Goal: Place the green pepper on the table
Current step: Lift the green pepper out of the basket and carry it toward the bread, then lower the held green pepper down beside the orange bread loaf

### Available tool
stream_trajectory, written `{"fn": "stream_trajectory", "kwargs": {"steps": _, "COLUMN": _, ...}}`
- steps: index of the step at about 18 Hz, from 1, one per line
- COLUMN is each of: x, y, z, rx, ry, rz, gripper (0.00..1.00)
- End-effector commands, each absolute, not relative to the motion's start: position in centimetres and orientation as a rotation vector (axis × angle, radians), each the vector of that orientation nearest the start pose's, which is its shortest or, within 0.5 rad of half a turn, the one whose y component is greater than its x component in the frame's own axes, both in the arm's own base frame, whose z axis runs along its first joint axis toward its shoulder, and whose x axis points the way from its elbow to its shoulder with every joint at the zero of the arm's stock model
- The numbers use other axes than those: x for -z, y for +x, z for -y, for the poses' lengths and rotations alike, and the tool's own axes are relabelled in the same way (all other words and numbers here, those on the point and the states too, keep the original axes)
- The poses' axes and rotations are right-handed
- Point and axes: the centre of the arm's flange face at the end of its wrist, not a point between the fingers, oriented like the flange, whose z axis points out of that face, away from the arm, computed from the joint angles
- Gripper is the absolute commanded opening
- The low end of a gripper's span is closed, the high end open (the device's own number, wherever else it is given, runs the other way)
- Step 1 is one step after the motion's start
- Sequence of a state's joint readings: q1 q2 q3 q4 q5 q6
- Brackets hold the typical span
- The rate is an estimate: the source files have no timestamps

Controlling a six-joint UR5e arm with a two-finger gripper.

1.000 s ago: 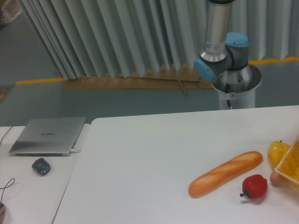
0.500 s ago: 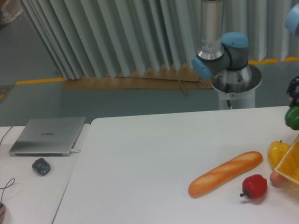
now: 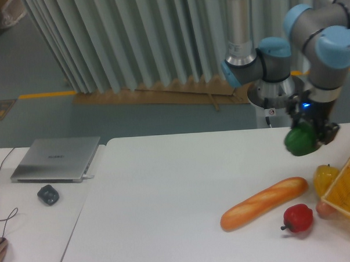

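Note:
The green pepper [image 3: 301,140] hangs in the air above the right part of the white table [image 3: 166,189], well above the far end of the bread loaf. My gripper [image 3: 310,131] is shut on it from above, its dark fingers wrapped round the pepper's top. The pepper does not touch the table.
A long bread loaf [image 3: 264,202] lies on the table below, with a red pepper [image 3: 298,218] in front of it. A yellow pepper [image 3: 327,175] and a yellow basket [image 3: 349,187] sit at the right edge. A laptop [image 3: 56,159] and mouse [image 3: 48,194] rest on the lower left desk.
The arm has swung in from the right edge, carrying the green pepper leftward and slightly down over the table. The other objects have not moved.

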State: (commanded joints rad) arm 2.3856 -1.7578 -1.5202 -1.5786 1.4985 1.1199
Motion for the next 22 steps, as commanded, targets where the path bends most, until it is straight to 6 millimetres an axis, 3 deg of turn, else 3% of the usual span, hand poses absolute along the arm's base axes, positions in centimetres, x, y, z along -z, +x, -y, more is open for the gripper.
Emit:
{"fn": "stream_trajectory", "kwargs": {"steps": 2, "x": -40.1, "y": -28.6, "z": -50.2, "rx": 0.237, "ry": -3.155, "rz": -0.573, "gripper": 0.57}}
{"fn": "stream_trajectory", "kwargs": {"steps": 7, "x": -39.4, "y": -25.6, "z": -54.1, "rx": 0.121, "ry": -3.083, "rz": -0.713, "gripper": 0.57}}
{"fn": "stream_trajectory", "kwargs": {"steps": 14, "x": -38.3, "y": -24.5, "z": -57.6, "rx": -0.04, "ry": -2.995, "rz": -0.747, "gripper": 0.57}}
{"fn": "stream_trajectory", "kwargs": {"steps": 17, "x": -36.5, "y": -23.5, "z": -58.6, "rx": -0.05, "ry": -3.036, "rz": -0.728, "gripper": 0.57}}
{"fn": "stream_trajectory", "kwargs": {"steps": 22, "x": -36.1, "y": -23.6, "z": -59.8, "rx": -0.138, "ry": -3.071, "rz": -0.642, "gripper": 0.57}}
